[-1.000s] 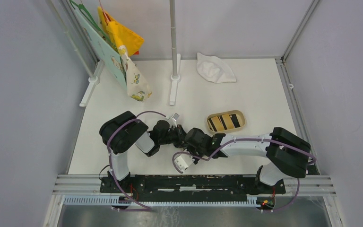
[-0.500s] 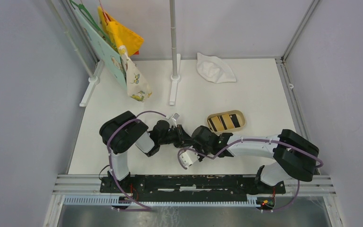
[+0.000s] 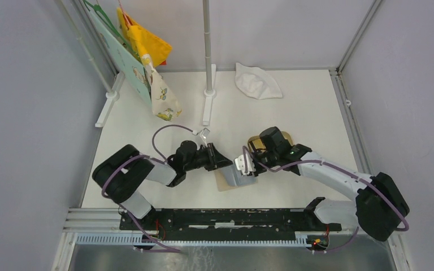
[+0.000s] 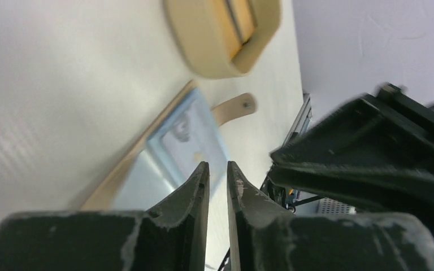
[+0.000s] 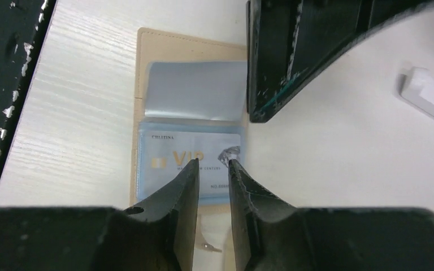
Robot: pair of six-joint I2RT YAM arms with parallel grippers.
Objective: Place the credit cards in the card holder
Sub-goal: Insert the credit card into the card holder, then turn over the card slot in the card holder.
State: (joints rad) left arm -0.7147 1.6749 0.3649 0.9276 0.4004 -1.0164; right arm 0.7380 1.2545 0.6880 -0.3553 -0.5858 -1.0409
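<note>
- Between left gripper (image 4: pixel 218 166) and right gripper (image 5: pixel 213 164), holder (image 3: pixel 229 182) now lies uncovered, open, card (image 5: pixel 215 144) in its pocket.
- Grippers have drawn apart; each one's jaws slightly parted, empty.

Angled inward, left arm (image 3: pixel 161 174) and right arm (image 3: pixel 328 172), jaws narrowly apart.

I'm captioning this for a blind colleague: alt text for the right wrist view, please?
An open beige card holder lies on the white table with a grey-white VIP card in its lower blue pocket. The right gripper is poised over it, fingers slightly apart and empty.
</note>
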